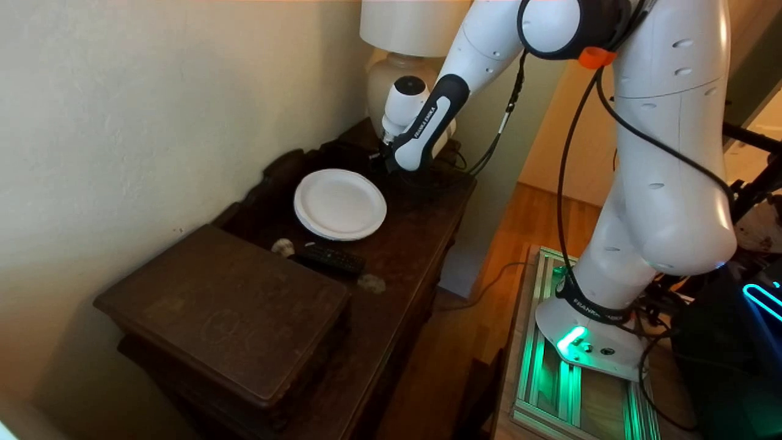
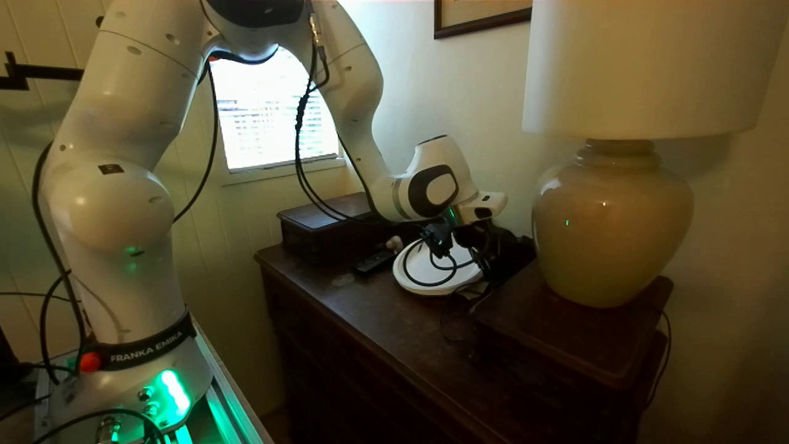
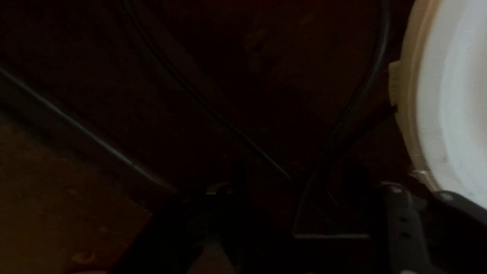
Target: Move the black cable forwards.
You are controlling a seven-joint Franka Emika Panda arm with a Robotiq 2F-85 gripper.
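Observation:
The black cable [image 3: 217, 113] shows in the wrist view as thin dark strands on the dark wooden dresser top. One strand runs diagonally down toward the space between my fingertips, and another dark strand curves down from the upper right and crosses near there. My gripper [image 3: 308, 190] is open, with one finger at each side of these strands; the view is very dark, and I see nothing clamped. In both exterior views the gripper [image 1: 382, 160] [image 2: 487, 256] is low over the dresser, between the plate and the lamp. There the cable is hard to tell from the dark wood.
A white plate [image 1: 340, 205] lies beside the gripper, also in the wrist view [image 3: 460, 95]. A large lamp [image 2: 610, 228] stands on a raised wooden end [image 2: 573, 327]. A remote [image 1: 333, 259] and a wooden box [image 1: 226, 311] are beyond the plate. The robot's own cables hang near the wrist.

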